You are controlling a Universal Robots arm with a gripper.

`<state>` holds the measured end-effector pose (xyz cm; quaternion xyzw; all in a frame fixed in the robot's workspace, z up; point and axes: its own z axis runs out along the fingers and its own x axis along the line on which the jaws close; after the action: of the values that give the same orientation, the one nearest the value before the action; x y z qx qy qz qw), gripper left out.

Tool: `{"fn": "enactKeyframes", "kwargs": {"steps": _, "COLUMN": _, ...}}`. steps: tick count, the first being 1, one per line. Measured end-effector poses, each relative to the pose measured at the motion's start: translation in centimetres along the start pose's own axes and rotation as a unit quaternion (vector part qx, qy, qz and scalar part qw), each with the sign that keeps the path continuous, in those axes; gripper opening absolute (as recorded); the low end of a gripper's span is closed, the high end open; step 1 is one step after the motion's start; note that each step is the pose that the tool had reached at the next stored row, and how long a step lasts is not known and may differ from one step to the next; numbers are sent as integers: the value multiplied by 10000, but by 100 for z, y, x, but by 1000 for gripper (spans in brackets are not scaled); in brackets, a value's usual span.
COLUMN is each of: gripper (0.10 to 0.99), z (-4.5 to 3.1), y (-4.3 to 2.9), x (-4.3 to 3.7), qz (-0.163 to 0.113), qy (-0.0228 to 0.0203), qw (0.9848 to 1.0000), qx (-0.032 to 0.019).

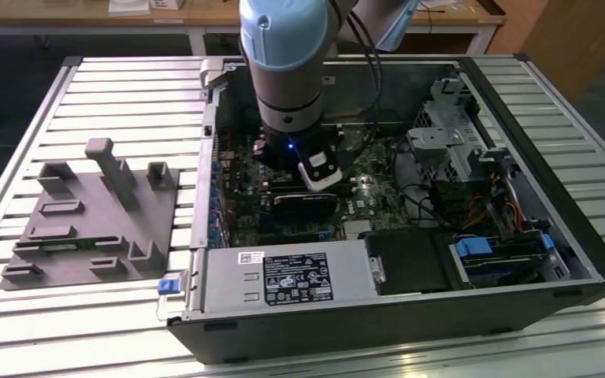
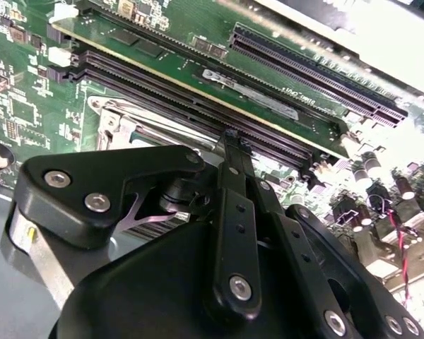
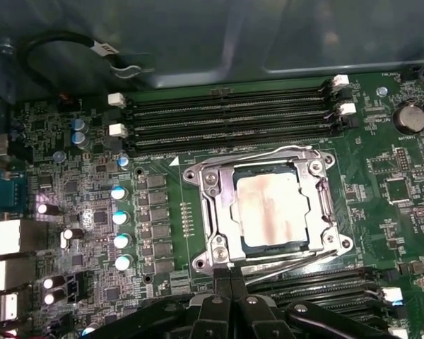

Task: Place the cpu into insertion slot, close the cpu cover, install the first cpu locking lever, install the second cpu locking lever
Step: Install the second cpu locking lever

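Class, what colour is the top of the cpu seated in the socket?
Silvery-tan, with a darker brownish smear; the cpu shows best in the first wrist view.

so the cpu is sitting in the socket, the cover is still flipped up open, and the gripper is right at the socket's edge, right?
Not quite. In the first wrist view the cpu cover lies closed flat, framing the cpu seated in the insertion slot. The rest holds: the gripper is at the socket's edge.

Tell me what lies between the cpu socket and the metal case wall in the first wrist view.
Four long black memory slots run across the green board between the cpu cover and the case wall.
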<state>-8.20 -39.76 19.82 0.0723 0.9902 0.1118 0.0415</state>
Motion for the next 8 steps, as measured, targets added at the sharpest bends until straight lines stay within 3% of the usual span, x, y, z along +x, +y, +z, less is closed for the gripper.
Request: {"fn": "enactKeyframes", "kwargs": {"steps": 8, "gripper": 106, "z": -10, "y": -46, "x": 49, "qz": 0, "qy": 24, "qw": 9999, "qx": -158}}
